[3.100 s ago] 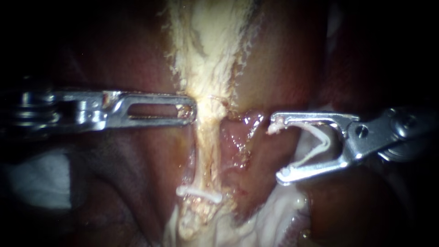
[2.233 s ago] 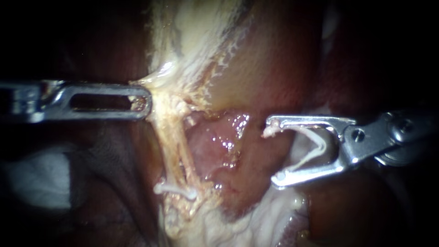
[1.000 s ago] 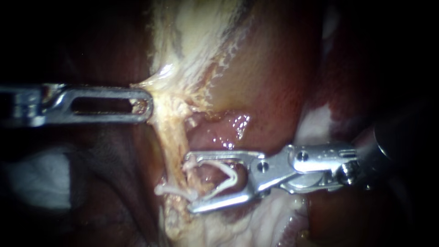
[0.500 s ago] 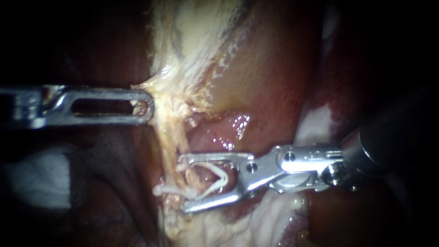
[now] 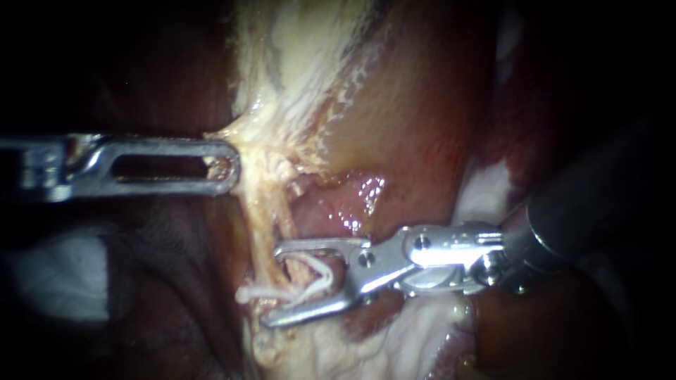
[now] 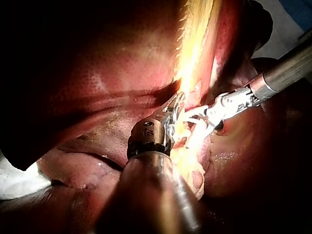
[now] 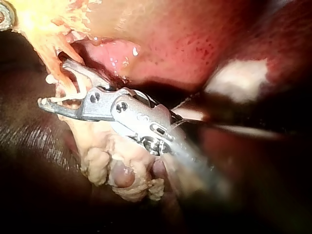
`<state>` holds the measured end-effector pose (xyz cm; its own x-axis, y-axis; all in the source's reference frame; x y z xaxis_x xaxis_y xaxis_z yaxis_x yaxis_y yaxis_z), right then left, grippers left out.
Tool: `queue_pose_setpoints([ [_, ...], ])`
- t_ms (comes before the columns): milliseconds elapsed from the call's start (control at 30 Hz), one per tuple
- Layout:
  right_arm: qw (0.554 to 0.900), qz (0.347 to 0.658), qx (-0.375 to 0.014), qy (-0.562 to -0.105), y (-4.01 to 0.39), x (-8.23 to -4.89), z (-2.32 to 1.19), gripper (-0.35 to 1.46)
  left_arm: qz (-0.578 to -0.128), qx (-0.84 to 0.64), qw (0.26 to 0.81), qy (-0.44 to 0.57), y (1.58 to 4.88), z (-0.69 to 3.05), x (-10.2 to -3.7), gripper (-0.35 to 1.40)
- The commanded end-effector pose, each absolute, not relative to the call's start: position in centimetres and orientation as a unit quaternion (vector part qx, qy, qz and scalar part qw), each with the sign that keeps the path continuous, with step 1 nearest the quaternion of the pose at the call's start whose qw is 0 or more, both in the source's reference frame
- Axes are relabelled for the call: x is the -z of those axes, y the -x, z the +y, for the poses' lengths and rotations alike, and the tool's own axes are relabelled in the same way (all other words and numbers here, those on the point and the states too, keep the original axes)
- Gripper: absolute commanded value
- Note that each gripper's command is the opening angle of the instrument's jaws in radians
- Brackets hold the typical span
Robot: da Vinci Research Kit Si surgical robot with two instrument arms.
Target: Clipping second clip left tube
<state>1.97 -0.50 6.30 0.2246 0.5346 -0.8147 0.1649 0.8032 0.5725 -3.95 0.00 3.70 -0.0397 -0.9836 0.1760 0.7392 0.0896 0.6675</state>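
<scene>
Across the liver (image 5: 436, 141) the right instrument (image 5: 271, 285) has slid further left. Its jaws stand wide, carrying the second clip (image 5: 318, 280) astride the left tube (image 5: 271, 214). Left instrument (image 5: 227, 165) jaws pinch pale tissue (image 5: 267, 151) at the tube's top, seemingly. First clip (image 5: 248, 292) sits just below.

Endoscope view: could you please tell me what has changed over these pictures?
The right instrument moved left and down, bringing its loaded clip astride the tube, just above the placed clip. Early on the left instrument, shut on tissue, pulled the tube leftward. Since then it has held; the placed clip stays on.
</scene>
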Motion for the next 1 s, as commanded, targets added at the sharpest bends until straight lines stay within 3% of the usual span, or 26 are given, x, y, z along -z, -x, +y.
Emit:
queue_pose_setpoints([
  [33,0.726,0.61,-0.126,-0.292,-1.98,-6.3,-0.5,0.59,-0.318,0.647,0.666,-0.192,3.95,-0.01,-3.69,-0.35],
  [467,0.705,0.615,-0.118,-0.334,-2.09,-6.19,-0.54,0.58,-0.319,0.646,0.666,-0.193,3.95,0.0,-3.71,-0.35],
  [1000,0.703,0.614,-0.123,-0.337,-2.35,-6.25,-0.57,0.56,-0.319,0.647,0.666,-0.192,3.99,0.0,-3.72,-0.35],
])
